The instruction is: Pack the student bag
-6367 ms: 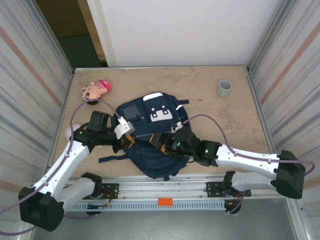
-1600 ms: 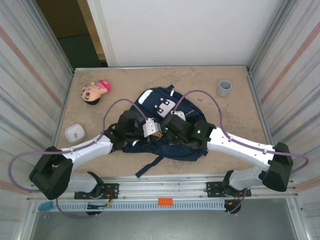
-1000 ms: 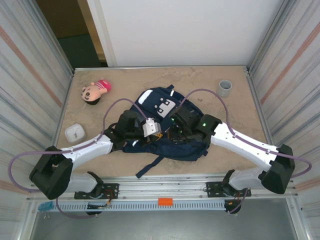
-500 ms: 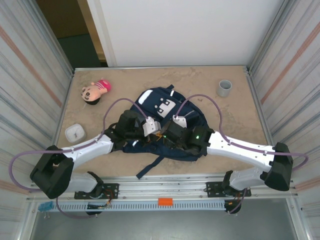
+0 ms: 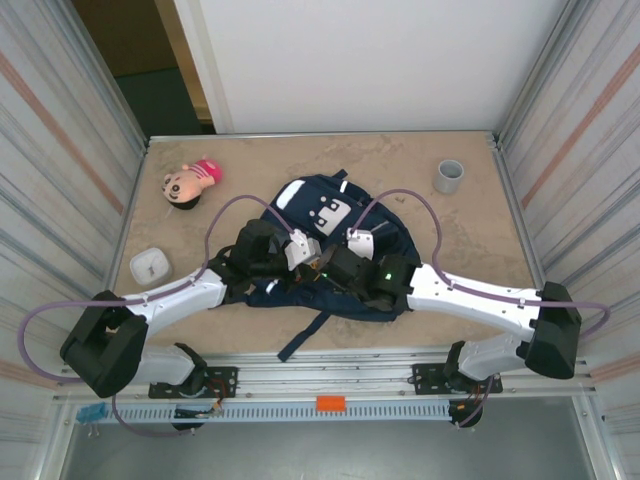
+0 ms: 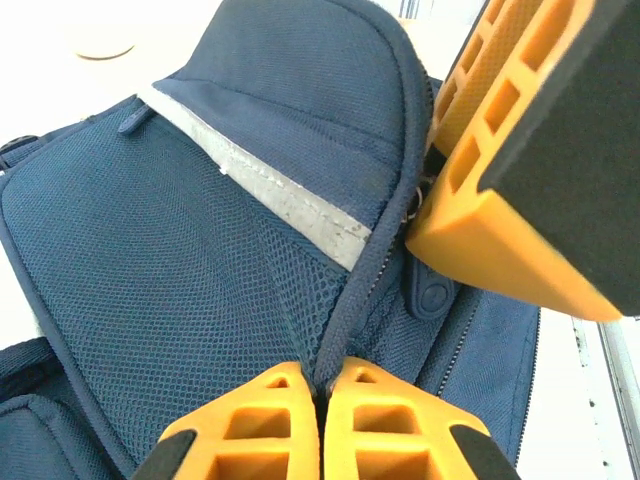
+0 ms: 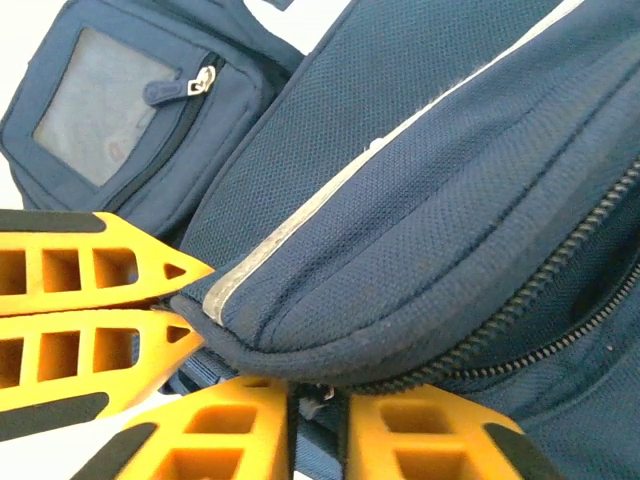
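Observation:
The student bag (image 5: 322, 206), navy with white patches, lies mid-table between both arms. In the left wrist view my left gripper (image 6: 323, 382) is shut on the piped edge of the bag (image 6: 150, 270) beside its zip. One orange finger (image 6: 500, 200) of the right gripper presses against the bag just beyond. In the right wrist view my right gripper (image 7: 318, 402) has closed to a narrow gap on a small zipper pull under the front pocket's rim (image 7: 450, 190). The left gripper (image 7: 200, 300) pinches the same rim at the left. From above, both grippers (image 5: 312, 262) (image 5: 336, 268) meet at the bag's near side.
A pink plush doll head (image 5: 190, 182) lies at the far left. A white round object (image 5: 150, 266) sits near the left wall and a grey cup (image 5: 449, 176) at the far right. A dark strap (image 5: 305, 336) trails toward the front edge. Metal walls close both sides.
My right arm moved a little to the right, and its jaws narrowed onto the zipper pull. The left gripper kept its hold. The loose strap shifted a little.

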